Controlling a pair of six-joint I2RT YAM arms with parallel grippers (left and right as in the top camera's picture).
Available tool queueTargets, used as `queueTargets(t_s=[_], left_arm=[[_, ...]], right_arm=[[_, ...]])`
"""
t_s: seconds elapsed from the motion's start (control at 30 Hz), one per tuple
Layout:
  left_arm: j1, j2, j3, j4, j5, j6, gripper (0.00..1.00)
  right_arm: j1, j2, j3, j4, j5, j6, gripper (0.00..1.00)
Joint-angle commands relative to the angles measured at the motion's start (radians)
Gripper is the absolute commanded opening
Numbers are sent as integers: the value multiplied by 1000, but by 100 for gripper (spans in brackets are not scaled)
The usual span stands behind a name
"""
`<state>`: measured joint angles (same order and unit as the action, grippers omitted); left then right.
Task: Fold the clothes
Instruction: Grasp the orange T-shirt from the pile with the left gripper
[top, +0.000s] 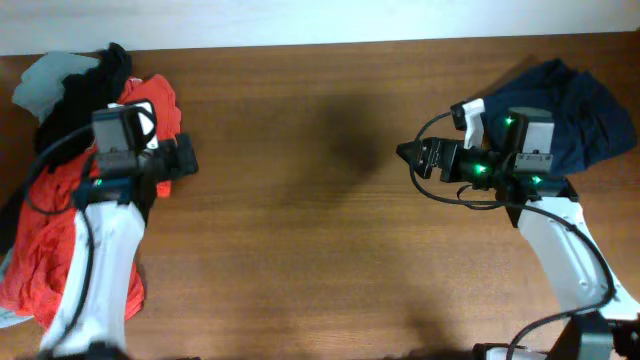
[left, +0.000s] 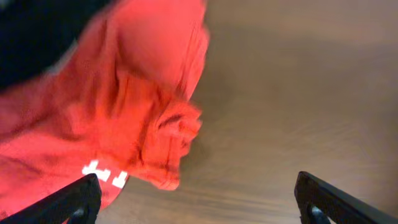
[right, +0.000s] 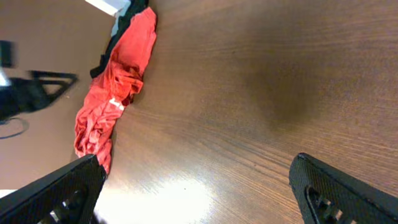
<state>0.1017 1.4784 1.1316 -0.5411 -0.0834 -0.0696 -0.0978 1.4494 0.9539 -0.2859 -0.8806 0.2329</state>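
Observation:
The clothes lie in two heaps. At the table's left edge is an orange-red T-shirt (top: 40, 255) with a black piece (top: 85, 95) and a grey-blue piece (top: 45, 85) behind it. My left gripper (top: 186, 160) hovers at that heap's right side. In the left wrist view the T-shirt (left: 124, 106), with white lettering (left: 106, 175), fills the left half; my left gripper (left: 199, 205) is open over bare wood, its left finger (left: 73, 200) by the cloth. A navy piece (top: 590, 110) lies far right, behind my right gripper (top: 408, 154). My right gripper (right: 199, 199) is open and empty.
The brown wooden table (top: 300, 230) runs between the two heaps. A white wall strip (top: 320, 20) borders its far edge. In the right wrist view the orange-red heap (right: 118, 87) lies far off, with the left arm (right: 31, 93) blurred beside it.

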Motion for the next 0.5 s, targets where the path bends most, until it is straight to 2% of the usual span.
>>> queueTargets(t_s=[0.0,0.07,0.13,0.47], left_arm=[[6,106,14,-21,-74,21,93],[6,159,14,-34,-75,21,82],[6,204,14,-37,-85,20,77],[6,293,14,-11,-248,8,73]], right_arm=[[-7,11,19,3,-27,-12,99],[-7,11,19,3,-23,-13,99],[-7,11,19,2,-16,-12,99],[-7,11,19,-9,2,-13,99]])
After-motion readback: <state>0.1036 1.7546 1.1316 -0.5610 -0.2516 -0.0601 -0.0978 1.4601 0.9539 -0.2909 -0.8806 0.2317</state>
